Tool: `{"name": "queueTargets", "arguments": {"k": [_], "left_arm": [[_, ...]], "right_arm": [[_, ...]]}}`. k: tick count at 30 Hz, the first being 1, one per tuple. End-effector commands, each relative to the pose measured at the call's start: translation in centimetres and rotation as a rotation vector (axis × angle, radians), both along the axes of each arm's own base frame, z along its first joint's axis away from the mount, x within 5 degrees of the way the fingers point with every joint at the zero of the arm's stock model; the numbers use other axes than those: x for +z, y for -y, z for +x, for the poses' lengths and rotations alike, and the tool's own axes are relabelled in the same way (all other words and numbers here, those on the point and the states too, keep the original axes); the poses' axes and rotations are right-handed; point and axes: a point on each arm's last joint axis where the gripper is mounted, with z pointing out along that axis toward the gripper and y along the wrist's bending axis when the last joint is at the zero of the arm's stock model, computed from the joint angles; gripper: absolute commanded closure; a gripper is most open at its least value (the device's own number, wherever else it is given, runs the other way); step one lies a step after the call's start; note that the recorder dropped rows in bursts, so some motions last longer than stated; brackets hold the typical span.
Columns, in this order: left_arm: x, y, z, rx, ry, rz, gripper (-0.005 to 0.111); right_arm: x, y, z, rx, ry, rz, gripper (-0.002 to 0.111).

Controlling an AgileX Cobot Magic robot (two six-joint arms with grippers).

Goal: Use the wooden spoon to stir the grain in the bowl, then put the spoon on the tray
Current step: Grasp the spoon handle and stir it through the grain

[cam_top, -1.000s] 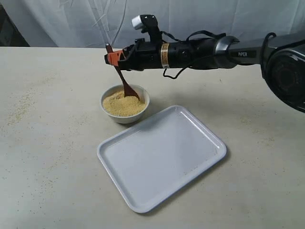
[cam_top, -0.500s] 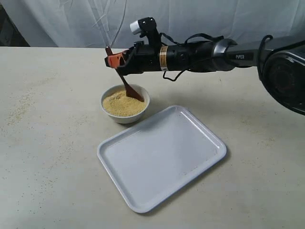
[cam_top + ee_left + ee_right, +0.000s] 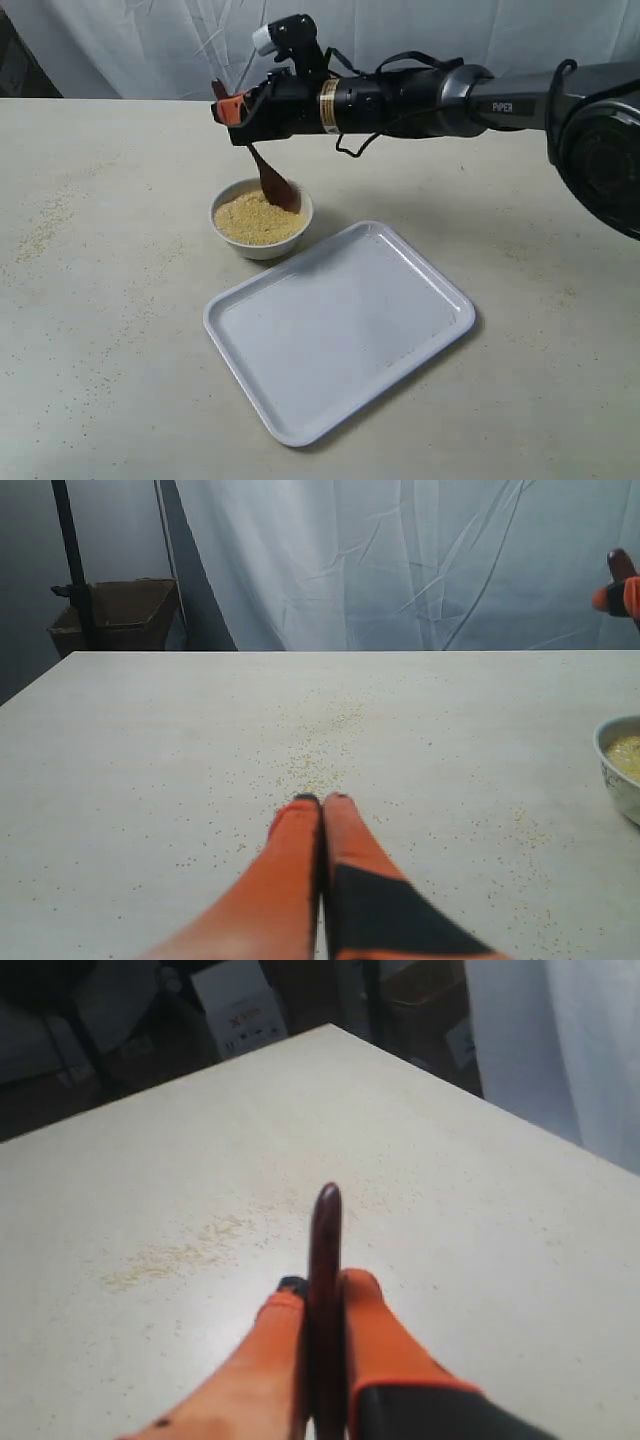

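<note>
While the stirring step is in hand, my right pincer (image 3: 232,110) stands above the far left side of the bowl (image 3: 262,248), clamped on the upper handle of the spoon (image 3: 270,178). The right wrist view confirms the grip: the dark handle sits squeezed between both orange fingers (image 3: 375,1305), with its tip poking out beyond them. Gripping high on the handle keeps the pincer clear of the bowl rim and the grain (image 3: 250,220).

The spoon slants down and to the right, its head over the far right part of the bowl. I cannot tell whether the head touches the grain or hangs just above it. The grain forms a low heap filling the bowl.

My left pincer (image 3: 322,802) is closed on nothing, fingers pressed together, high over the bench (image 3: 100,300) and well apart from the work. It does not show in the exterior view.

The tray (image 3: 340,325) lies near and to the right of the bowl, just beside it, turned at an angle, with nothing on it. That position gives a short carry for the spoon.

Loose grains (image 3: 320,750) are scattered on the bench to the left of the bowl.

Judgement: stirring is under way or close to ending; placing is not yet done. Risk: flicking more grain over the rim when lifting out.
</note>
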Motion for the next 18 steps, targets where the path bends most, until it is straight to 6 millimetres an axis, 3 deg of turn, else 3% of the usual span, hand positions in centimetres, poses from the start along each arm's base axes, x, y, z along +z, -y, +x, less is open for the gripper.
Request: {"name": "queueTargets", "arguments": {"k": [1,5,13,18], "left_arm": [[0.0,0.0,0.0,0.002,0.003,0.001,0.107],[0.0,0.0,0.0,0.002,0.003,0.001,0.107],[0.0,0.0,0.0,0.002,0.003,0.001,0.107],[0.0,0.0,0.0,0.002,0.003,0.001,0.107]], "right_arm": [[-2.6,-0.5,-0.1,-0.003,-0.051,-0.022,0.108],[-2.6,-1.4,-1.3,0.103,-0.081,0.047,0.108],[1.2,-1.0,-0.8,0.03,0.001,0.037,0.108],[0.2,-0.5,-0.1,-0.061,0.002,-0.047,0.108]]}}
